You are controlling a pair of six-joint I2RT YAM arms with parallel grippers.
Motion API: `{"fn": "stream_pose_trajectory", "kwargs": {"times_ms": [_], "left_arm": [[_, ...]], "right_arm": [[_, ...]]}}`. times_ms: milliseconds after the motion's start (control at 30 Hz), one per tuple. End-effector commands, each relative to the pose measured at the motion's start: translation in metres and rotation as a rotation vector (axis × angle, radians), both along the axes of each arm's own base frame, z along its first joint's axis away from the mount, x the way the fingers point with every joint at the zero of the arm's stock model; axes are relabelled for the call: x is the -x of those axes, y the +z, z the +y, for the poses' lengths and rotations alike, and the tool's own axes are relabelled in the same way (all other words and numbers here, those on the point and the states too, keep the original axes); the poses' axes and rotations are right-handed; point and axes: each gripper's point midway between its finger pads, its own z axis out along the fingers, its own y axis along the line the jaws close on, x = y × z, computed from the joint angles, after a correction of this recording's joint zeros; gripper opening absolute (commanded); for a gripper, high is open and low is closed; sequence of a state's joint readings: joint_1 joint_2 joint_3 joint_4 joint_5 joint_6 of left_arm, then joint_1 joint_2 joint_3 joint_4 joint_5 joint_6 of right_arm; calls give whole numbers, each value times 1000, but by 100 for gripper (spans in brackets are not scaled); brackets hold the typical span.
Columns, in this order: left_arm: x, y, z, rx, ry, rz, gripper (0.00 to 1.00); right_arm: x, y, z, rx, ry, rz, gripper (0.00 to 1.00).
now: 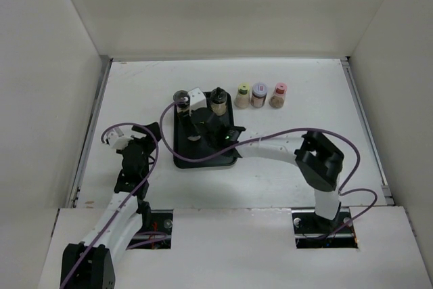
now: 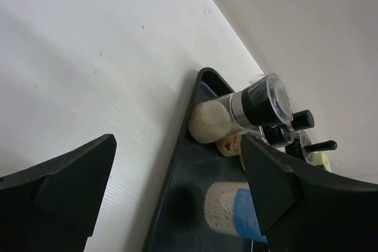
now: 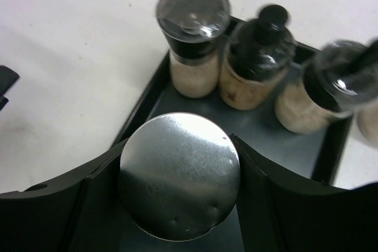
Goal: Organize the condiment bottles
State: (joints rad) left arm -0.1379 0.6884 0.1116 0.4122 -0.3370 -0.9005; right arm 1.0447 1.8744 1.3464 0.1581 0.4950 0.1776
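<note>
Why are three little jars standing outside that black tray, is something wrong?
Nothing looks spilled or broken. The yellow-capped jar, purple-capped jar and pink-capped jar stand upright in a row right of the black tray, simply not inside it.

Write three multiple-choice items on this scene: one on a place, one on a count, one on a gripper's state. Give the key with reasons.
1. Where does the yellow-capped jar stand?
A. in the black tray
B. on the table right of the tray
C. in the left gripper

2. How many jars stand in the row outside the black tray?
A. one
B. three
C. five

3. What is the right gripper doing?
A. closed on the silver-capped jar
B. open above bare table
C. holding a pink cap

Key: 1 B, it stands beside the tray's right edge; 2 B, yellow, purple and pink caps; 3 A, its fingers flank the silver cap.
</note>
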Motion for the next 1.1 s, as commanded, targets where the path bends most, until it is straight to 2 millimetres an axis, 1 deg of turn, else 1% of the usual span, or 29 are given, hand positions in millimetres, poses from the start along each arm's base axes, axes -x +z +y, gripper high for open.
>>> {"fn": "stream_pose_trajectory", "kwargs": {"times_ms": [0, 133, 200, 267, 333, 400, 467, 533, 567, 633, 733, 800, 867, 933, 1000, 1033, 1067], "left_arm": [[1, -4, 1, 27, 10, 3, 88], [1, -2, 3, 30, 18, -3, 88], [2, -5, 3, 30, 17, 7, 88], [2, -3, 4, 33, 16, 2, 89], [1, -3, 3, 30, 17, -1, 89], [1, -6, 2, 31, 13, 11, 89], [1, -5, 1, 34, 7, 10, 89], [0, -4, 0, 30, 6, 7, 89], [0, -5, 0, 30, 5, 10, 90], [0, -6, -1, 34, -2, 14, 90], [0, -3, -2, 28, -4, 4, 90], [0, -4, -1, 24, 2, 8, 90], [0, -5, -2, 28, -5, 14, 90], [0, -2, -1, 24, -1, 6, 90], [-1, -1, -1, 19, 1, 3, 90], [-1, -3, -2, 21, -6, 8, 90], [-1, -3, -3, 24, -9, 7, 90]], "right_arm": [[-22, 71, 32, -153, 4, -155, 49], [-26, 58, 50, -149, 30, -136, 51], [-28, 49, 57, -147, 36, -125, 52], [-33, 39, 62, -147, 33, -110, 52], [-33, 30, 67, -150, 40, -91, 53], [-34, 22, 72, -156, 47, -74, 56], [-36, 18, 73, -158, 35, -66, 68], [-35, 20, 69, -162, 24, -67, 84], [-34, 24, 67, -168, 22, -72, 89], [-31, 36, 63, -183, 24, -80, 94], [-21, 64, 47, -218, 23, -102, 100], [-16, 85, 31, -256, 22, -122, 100], [-12, 101, 13, -287, 20, -139, 100], [-10, 111, -12, -301, -1, -152, 100], [-13, 117, -45, -317, -39, -164, 100], [-20, 116, -63, -321, -72, -170, 97], [-28, 112, -84, -321, -110, -173, 89]]}}
